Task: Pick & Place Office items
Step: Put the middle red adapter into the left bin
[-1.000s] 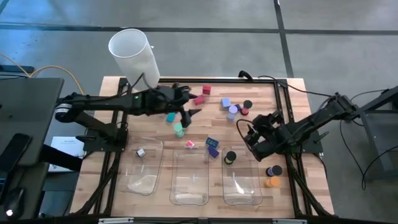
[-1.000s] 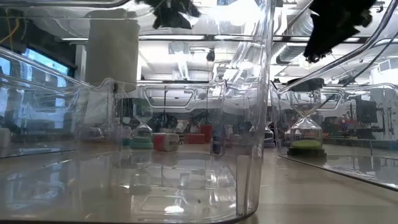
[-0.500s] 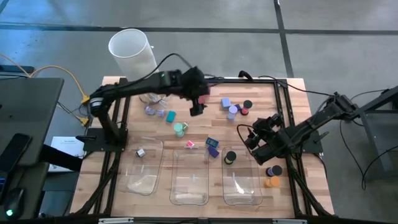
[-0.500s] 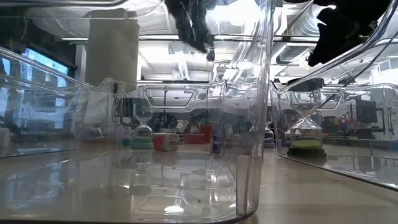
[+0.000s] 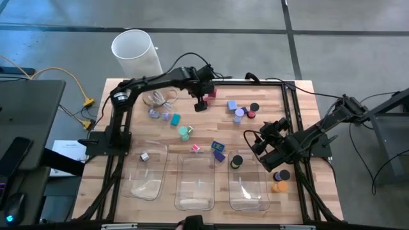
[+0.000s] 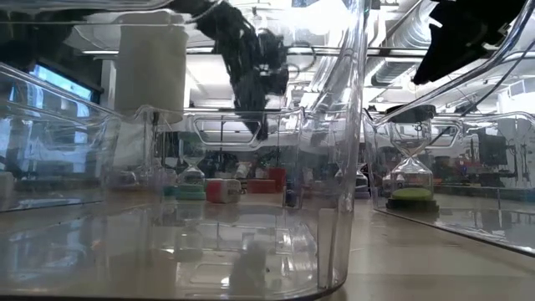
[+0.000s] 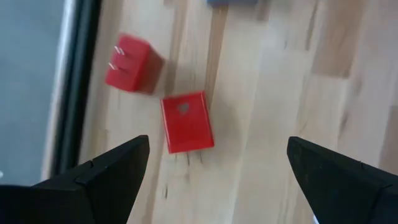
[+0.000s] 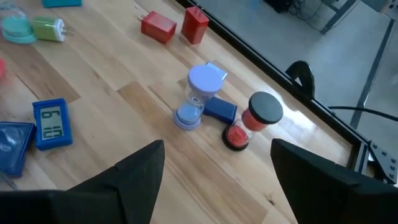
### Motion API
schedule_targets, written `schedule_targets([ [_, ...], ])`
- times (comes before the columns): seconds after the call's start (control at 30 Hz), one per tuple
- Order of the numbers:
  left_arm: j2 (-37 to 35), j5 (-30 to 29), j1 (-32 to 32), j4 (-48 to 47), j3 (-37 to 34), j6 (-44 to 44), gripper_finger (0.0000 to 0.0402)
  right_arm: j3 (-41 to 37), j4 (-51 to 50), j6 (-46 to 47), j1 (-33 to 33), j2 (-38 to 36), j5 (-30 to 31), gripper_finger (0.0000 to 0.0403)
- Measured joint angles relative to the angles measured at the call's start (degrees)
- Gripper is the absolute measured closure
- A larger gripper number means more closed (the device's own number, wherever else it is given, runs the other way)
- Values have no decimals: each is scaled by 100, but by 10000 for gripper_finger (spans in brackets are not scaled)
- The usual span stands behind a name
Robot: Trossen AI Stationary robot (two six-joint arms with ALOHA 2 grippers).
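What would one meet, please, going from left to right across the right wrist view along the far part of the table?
Green plug → two red plug blocks → purple-capped sand timer → blue block → black-capped red sand timer

Left arm's jaws, now wide open, swung to above two red cubes (image 7: 186, 122) near table's far edge.
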Motion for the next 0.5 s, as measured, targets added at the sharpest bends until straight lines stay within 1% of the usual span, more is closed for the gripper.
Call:
schedule_targets([
  [0.37, 422, -72, 5, 1, 0, -7, 28, 2, 1, -65, -2, 1, 107, 119],
  [0.5, 563, -117, 52, 82, -5, -245, 28, 2, 36, -129, -2, 2, 111, 119],
])
